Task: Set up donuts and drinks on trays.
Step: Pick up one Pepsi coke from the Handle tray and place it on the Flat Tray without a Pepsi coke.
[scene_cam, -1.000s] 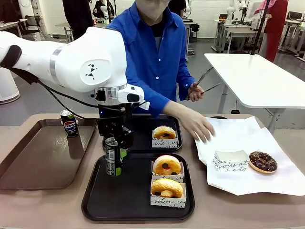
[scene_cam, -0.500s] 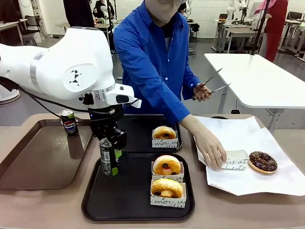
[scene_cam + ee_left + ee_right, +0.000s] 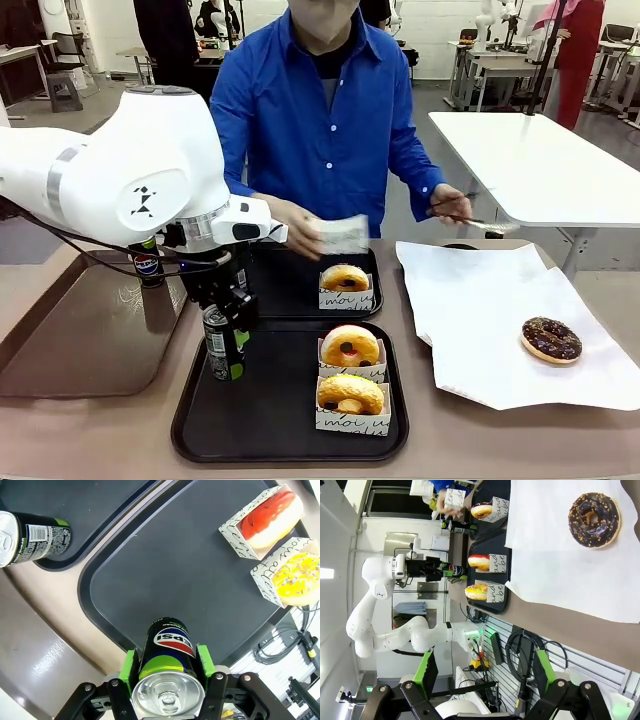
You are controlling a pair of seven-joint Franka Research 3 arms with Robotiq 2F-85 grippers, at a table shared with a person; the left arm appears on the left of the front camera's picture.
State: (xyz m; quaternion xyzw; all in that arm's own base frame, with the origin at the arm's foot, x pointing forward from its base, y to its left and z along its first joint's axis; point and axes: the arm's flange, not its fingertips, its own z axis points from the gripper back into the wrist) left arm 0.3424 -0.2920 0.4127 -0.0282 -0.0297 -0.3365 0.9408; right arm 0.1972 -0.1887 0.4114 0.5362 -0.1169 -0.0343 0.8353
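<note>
Donuts [image 3: 349, 345] sit on both trays [image 3: 290, 425]; left gripper [image 3: 167, 666], pinching a can [image 3: 217, 342], hovers at near tray's 9 o'clock.

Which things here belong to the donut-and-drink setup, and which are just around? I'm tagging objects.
Job:
near black tray
far black tray
sleeved donuts
chocolate donut
can in left hand
paper sleeve
tongs

Around:
brown tray
white paper
white table

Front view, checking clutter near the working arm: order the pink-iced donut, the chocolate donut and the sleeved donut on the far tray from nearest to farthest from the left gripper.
1. Pink-iced donut, near tray, beside the left gripper.
2. Sleeved donut, far tray.
3. Chocolate donut, on the white paper, far right.
</note>
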